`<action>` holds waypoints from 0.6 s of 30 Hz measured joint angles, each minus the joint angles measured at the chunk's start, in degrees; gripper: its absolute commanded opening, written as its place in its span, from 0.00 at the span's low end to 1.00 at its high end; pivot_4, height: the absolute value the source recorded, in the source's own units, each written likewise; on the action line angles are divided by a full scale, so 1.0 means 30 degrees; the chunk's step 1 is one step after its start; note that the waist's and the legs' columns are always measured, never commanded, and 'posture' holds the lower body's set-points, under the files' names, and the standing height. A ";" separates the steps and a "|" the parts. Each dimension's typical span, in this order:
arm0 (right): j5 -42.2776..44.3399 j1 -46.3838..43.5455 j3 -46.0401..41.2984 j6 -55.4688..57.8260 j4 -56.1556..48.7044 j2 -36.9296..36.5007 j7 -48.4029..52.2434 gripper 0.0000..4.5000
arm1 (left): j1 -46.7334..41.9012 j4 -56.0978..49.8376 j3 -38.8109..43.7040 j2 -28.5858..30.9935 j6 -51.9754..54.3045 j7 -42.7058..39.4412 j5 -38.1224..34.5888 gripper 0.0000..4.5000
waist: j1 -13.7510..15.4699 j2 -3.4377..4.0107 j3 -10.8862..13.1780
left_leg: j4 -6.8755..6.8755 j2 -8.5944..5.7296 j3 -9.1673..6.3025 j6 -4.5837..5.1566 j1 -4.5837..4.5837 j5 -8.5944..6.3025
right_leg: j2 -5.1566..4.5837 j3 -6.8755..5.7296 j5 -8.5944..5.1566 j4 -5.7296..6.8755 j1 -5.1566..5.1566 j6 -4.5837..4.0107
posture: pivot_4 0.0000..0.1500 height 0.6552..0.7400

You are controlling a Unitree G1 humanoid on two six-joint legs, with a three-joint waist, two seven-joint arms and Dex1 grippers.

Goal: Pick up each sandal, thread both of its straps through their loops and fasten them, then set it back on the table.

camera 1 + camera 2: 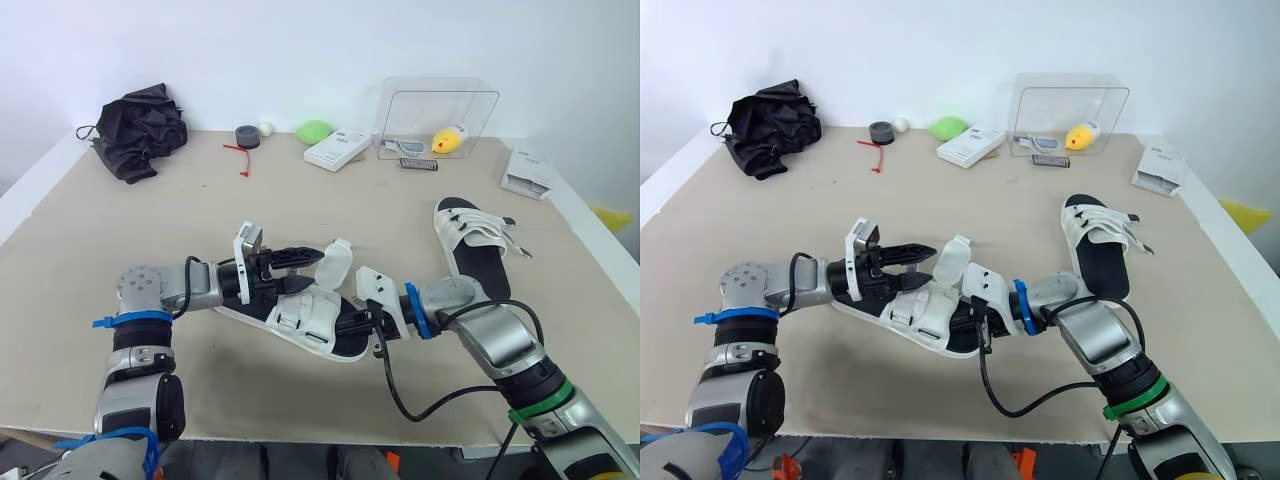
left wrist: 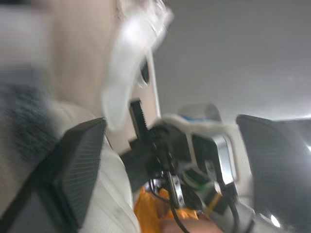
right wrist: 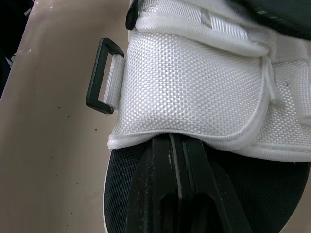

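Sitting upper right on the table (image 1: 150,230): one clear box (image 1: 482,112), open toward the camera. Inside it are a yellow item (image 1: 450,139) and a small grey-white item (image 1: 408,146); can't tell what either is. A small dark piece (image 1: 419,166) lies just in front of the box, outside it.

Counts:
- 2 sandals. The near sandal (image 1: 300,318) is at frame centre between the two grippers. The far sandal (image 1: 475,240) lies flat at mid right, well apart.
- 2 white cartons. One (image 1: 338,150) is left of the clear box, one (image 1: 528,170) at the right edge.
- 1 black fabric bundle (image 1: 138,130) upper left.
- 1 each along the back edge: dark tape roll (image 1: 247,136), white ball (image 1: 267,127), green lump (image 1: 315,131), red tie (image 1: 240,155).

Left arm: enters lower left, forearm roughly level, pointing right. The left gripper (image 1: 315,270) is over the heel end of the near sandal with its fingers spread wide, gripping nothing. Its tips are just beside a white strap flap (image 1: 336,265) that stands up.

Right arm: enters lower right, elbow bent, forearm pointing left. The right gripper (image 3: 176,145) has its fingers pressed together over the black footbed. Its tips are tucked under the edge of the woven white strap (image 3: 194,92), so can't tell if they pinch anything. A black loop (image 3: 103,77) hangs at that strap's side with nothing through it.
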 measured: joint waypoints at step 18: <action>0.0146 0.0073 0.0018 0.0089 -0.0233 -0.0034 0.0179 0.00 | -0.4582 0.3124 -0.0474 0.0438 -0.1432 -0.6858 0.6245 0.99 | -0.0234 -0.0044 0.0034 | -0.0044 0.0038 0.0015 -0.0118 -0.0070 -0.0084 | 0.0022 0.0007 -0.0026 -0.0107 -0.0043 0.0041 | 1.00 1.00</action>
